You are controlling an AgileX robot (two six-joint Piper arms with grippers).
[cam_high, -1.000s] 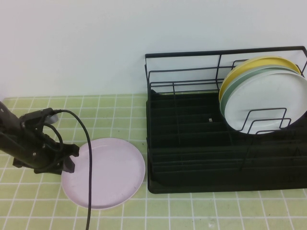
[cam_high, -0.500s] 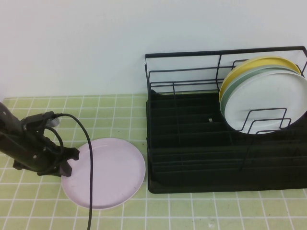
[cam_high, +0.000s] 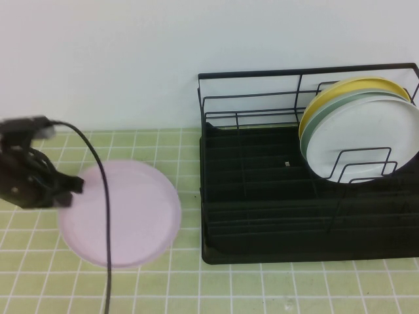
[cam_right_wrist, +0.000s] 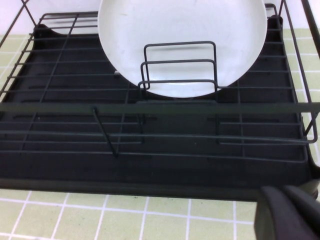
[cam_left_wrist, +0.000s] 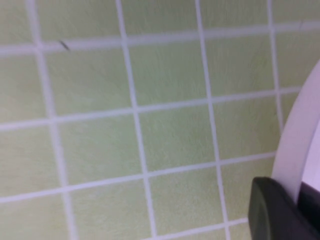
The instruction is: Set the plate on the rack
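Fingers of your left gripper point(cam_high: 71, 186) clamp the left rim of the pink plate point(cam_high: 124, 212); it is over the tiled table point(cam_high: 294, 288), left of the black rack point(cam_high: 262, 203), not touching it. Your right gripper point(cam_right_wrist: 287, 210), fingers together and empty, hangs by the rack's near edge.

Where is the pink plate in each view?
High view: pink plate left of the rack, its left edge pinched by the left gripper.
Left wrist view: only a strip of its rim, beside that gripper's finger.
Right wrist view: not in it; the shut right gripper faces the rack.
Shared landmark: the green tiled table.
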